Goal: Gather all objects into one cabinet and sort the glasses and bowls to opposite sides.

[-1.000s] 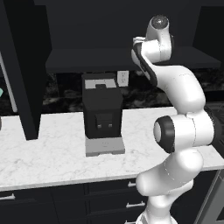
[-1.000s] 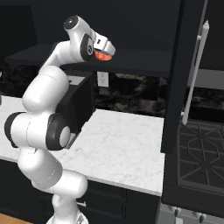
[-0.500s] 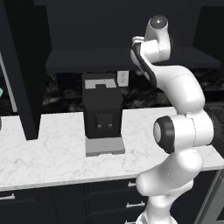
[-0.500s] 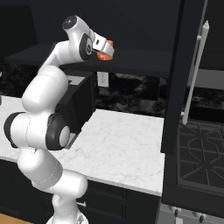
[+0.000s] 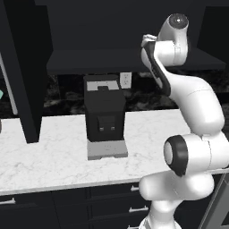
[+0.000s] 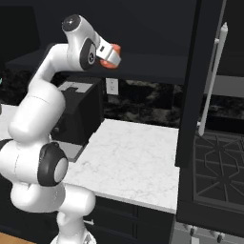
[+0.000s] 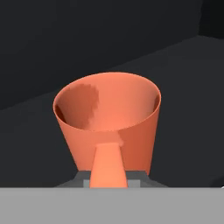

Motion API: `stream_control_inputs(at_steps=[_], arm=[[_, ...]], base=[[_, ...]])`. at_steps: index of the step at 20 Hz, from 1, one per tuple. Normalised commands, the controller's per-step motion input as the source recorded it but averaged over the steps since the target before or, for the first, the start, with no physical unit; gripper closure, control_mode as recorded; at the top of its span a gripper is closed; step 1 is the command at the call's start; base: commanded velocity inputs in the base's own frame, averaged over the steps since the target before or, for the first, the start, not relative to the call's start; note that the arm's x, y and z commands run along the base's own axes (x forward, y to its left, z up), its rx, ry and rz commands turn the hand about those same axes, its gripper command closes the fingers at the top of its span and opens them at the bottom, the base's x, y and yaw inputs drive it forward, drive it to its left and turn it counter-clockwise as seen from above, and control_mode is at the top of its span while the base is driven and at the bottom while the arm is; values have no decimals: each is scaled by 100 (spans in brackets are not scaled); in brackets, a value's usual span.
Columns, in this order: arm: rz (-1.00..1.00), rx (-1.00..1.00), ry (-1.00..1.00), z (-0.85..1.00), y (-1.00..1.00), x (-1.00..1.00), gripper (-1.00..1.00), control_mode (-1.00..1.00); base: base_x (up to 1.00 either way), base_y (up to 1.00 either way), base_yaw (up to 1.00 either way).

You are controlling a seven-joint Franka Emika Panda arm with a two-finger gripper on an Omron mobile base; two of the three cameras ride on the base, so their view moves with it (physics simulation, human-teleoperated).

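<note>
A bright orange cup [image 7: 109,120] sits close in front of the hand camera, its mouth open toward me and its handle [image 7: 108,164] pointing at the lens. My gripper [image 7: 112,177] is shut on the cup at that handle side; the cup hides the fingertips. In the right base view the cup [image 6: 114,49] rides at the end of the raised arm, just above the dark shelf [image 6: 157,66] of the black upper cabinet. The cabinet's tall door [image 6: 190,81] stands open, its silver bar handle [image 6: 215,81] facing out. The other cups and the bowl are out of view.
A black coffee machine [image 5: 105,114] stands on the white marble counter [image 5: 53,152] below the shelf, with a wall outlet [image 5: 125,79] behind it. A stove [image 6: 219,157] lies to the right. A second dark door panel [image 5: 24,67] hangs at the left.
The hand has drawn back slightly with the orange cup in it, away from the cabinet. Nothing else moved.
</note>
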Motion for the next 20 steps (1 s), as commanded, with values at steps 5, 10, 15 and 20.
stream_control_inputs(at_steps=[5,10,15,20], arm=[[3,3,-7,0,0,-100,100,-100],[11,0,10,13,18,-99,100,-100],[16,-5,6,4,8,-100,100,-100],[16,-13,0,0,10,-100,100,-100]], base=[[0,0,0],[0,0,0],[0,0,0],[0,0,0]])
